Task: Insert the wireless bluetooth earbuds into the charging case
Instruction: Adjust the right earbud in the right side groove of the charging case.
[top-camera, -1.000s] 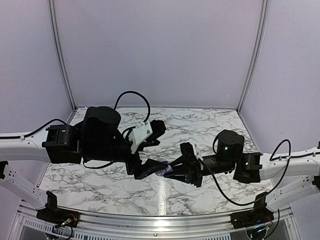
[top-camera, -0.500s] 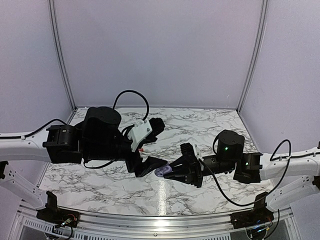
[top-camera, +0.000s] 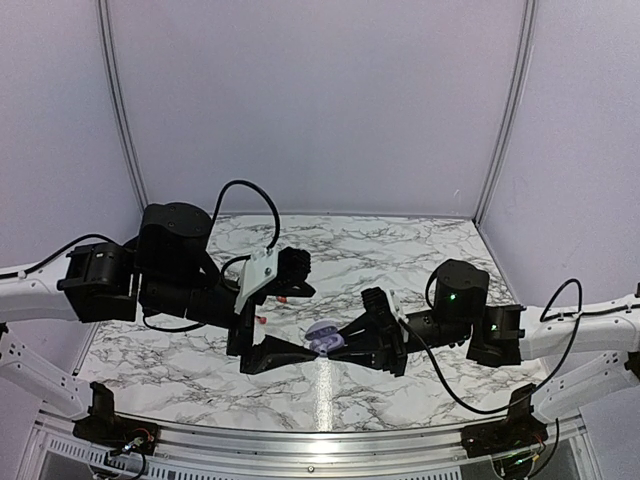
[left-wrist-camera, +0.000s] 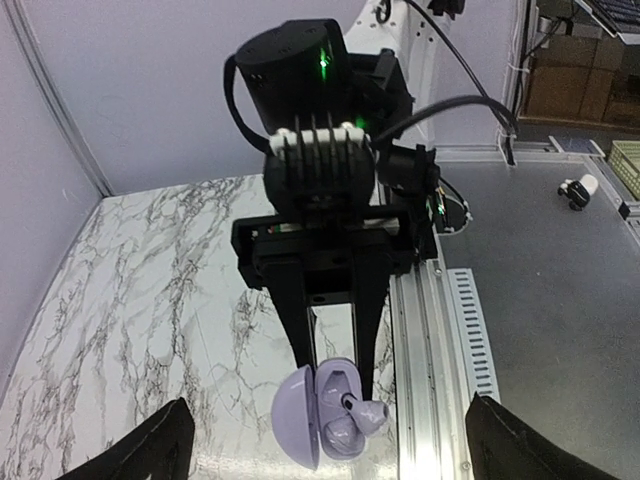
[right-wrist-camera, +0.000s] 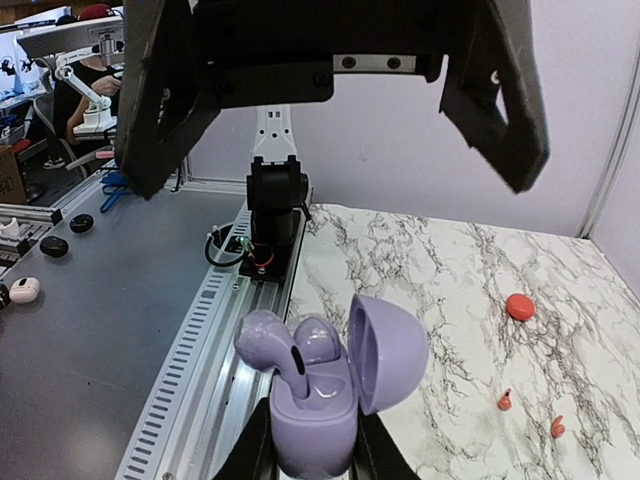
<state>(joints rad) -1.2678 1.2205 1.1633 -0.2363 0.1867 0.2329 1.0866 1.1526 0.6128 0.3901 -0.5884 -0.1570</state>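
Note:
My right gripper (top-camera: 345, 345) is shut on the base of a purple charging case (right-wrist-camera: 312, 420), held upright above the table with its lid open. Two purple buds sit in it; one (right-wrist-camera: 268, 345) stands tilted, half out of its socket. My left gripper (top-camera: 310, 308) is wide open and empty, facing the case (left-wrist-camera: 325, 415) from a short distance, its fingers (left-wrist-camera: 150, 450) spread to either side. Two tiny red earbuds (right-wrist-camera: 505, 401) (right-wrist-camera: 557, 427) lie on the marble table, apart from both grippers. A round red case (right-wrist-camera: 518, 306) lies beyond them.
The marble table (top-camera: 400, 250) has purple walls at the back and sides. A metal rail (top-camera: 320, 435) runs along the near edge. Cables hang from both arms. Small red pieces (top-camera: 283, 297) show beside the left wrist.
My left arm has drawn back slightly to the left from the purple case and its jaws have opened a little wider. The right gripper holds the case in the same place.

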